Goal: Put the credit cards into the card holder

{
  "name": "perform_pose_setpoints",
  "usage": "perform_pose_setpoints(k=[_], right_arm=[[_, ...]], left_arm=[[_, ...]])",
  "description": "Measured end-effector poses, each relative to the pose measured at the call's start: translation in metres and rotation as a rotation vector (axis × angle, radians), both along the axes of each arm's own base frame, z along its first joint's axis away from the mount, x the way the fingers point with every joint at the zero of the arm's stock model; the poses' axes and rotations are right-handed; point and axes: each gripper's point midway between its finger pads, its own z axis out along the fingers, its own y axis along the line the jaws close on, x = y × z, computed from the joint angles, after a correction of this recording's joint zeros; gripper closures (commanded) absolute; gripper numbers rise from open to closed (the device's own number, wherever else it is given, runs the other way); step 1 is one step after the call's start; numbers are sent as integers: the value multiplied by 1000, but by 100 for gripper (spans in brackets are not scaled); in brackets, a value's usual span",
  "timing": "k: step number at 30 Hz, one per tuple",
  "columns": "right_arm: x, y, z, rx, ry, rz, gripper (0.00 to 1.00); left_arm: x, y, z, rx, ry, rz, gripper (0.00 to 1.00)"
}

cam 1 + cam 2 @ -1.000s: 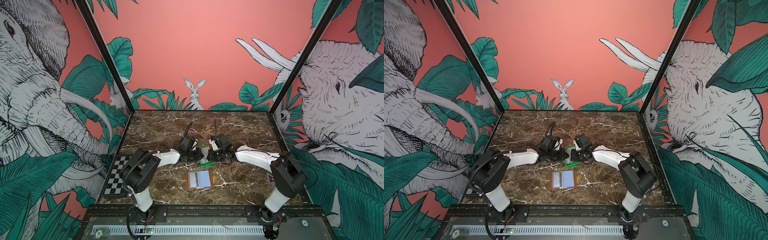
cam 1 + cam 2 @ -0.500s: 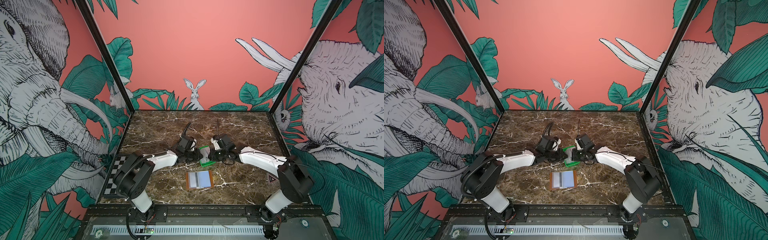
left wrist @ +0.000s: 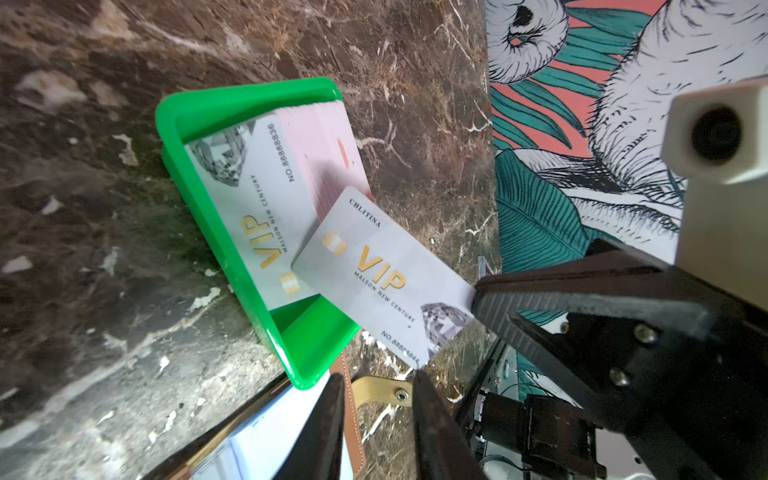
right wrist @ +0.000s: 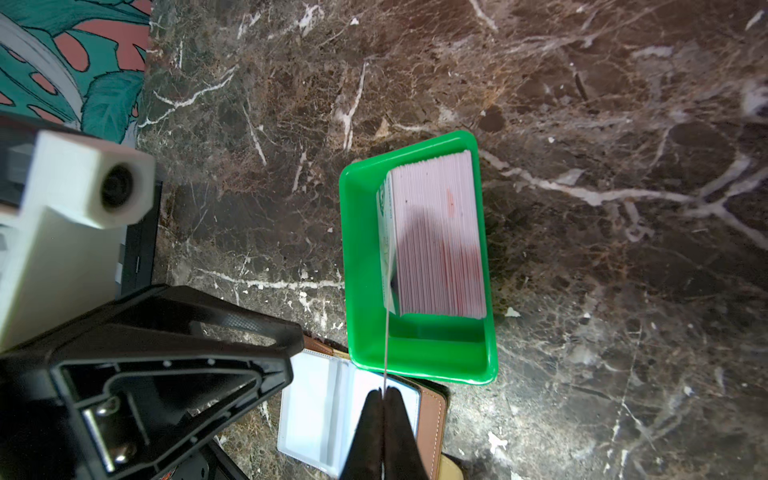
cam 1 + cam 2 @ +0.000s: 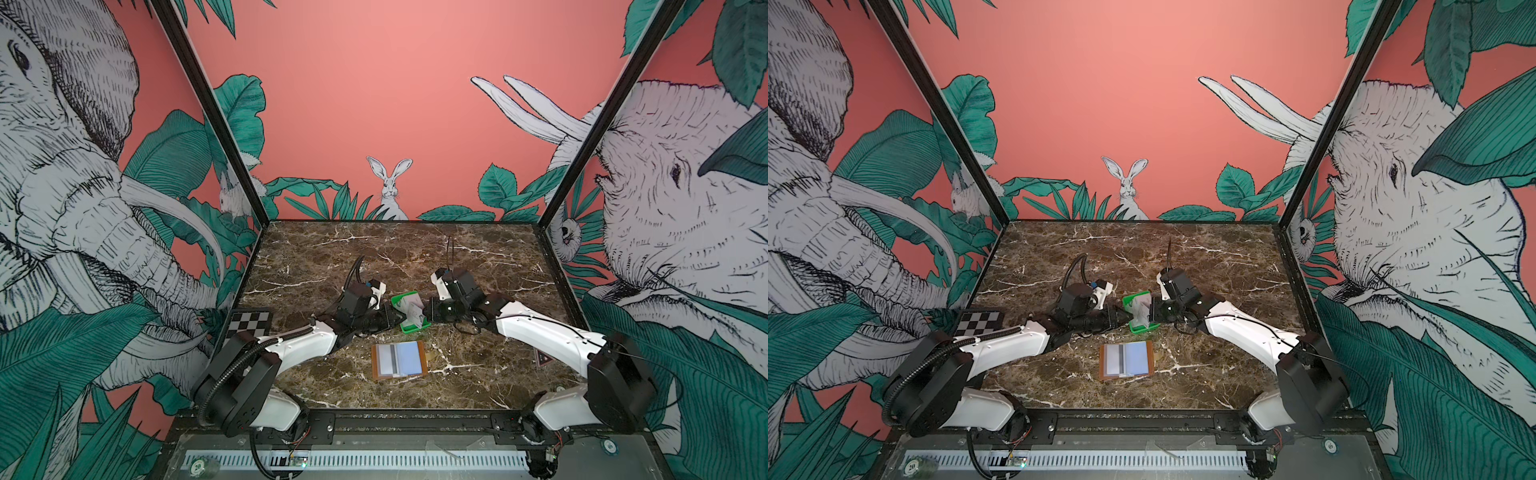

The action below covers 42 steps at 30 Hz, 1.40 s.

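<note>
Cards (image 4: 436, 232) stand on edge in a tight stack inside the green tray (image 4: 361, 249). You will find the tray mid-bench (image 5: 332, 257) in both top views, between the two arms.

One card (image 3: 382, 278) is out of the stack. Your right pincer (image 4: 384, 392) is clamped on its short end, fingertips pressed together. In the right wrist view you see that card only as a thin line, edge-on, reaching over the tray end nearest the holder (image 5: 399, 359). In the left wrist view it is tilted, its gold "VIP" face toward the camera and one corner overlapping the stack's front card.

Your left pincer (image 3: 378, 374) stands apart with nothing between its fingers. One fingertip (image 3: 422, 386) sits just beside a corner of the card; you cannot tell whether they touch.

The holder lies open and flat on the bench, just in front of the tray, toward the front edge. Its clear sleeves look empty, pale blue-white with a grey strip. Its tan snap tab (image 3: 382, 390) sticks out on the side toward the right arm.
</note>
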Motion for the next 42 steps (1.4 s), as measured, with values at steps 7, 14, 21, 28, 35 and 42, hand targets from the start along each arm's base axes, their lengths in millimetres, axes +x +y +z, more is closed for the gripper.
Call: perform_pose_setpoints(k=[7, 14, 21, 28, 35, 42], right_arm=[[-7, -6, -15, -20, 34, -6, 100], [-9, -6, -23, -30, 55, -2, 100], [-9, -1, -27, -16, 67, 10, 95], [-9, 3, -38, -23, 96, 19, 89], [-6, 10, -44, -28, 109, 30, 83], [-2, 15, -42, -21, 101, 35, 76]], left_arm=[[-5, 0, -9, -42, 28, 14, 70], [-3, -1, -20, -30, 43, 17, 71], [0, -2, -31, -7, 63, 19, 71], [0, -3, -34, -3, 70, 20, 72], [0, -3, -34, -3, 69, 20, 72], [0, -3, -34, -4, 69, 20, 72]])
